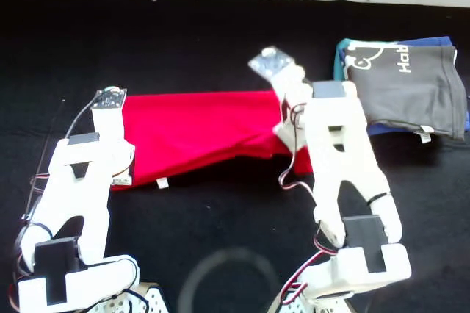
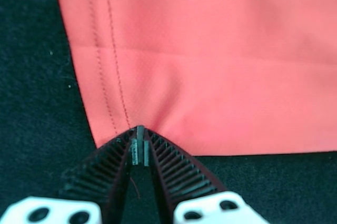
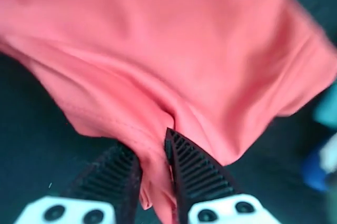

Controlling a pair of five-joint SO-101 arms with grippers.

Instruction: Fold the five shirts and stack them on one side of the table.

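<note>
The red shirt (image 1: 198,133) is smooth matt cloth, the table (image 1: 220,34) rough, fuzzy black cloth.

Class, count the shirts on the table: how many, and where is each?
4. The red shirt lies spread in the middle. At the far right, a grey shirt tops a stack, with a blue shirt and a teal shirt peeking out beneath. Another may be hidden.

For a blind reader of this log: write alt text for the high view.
Two white arms pinch a red shirt spread across a black table, the left fingers at its near left corner, the right fingers at its right end. A stack of folded shirts, grey on top, sits at the far right.
</note>
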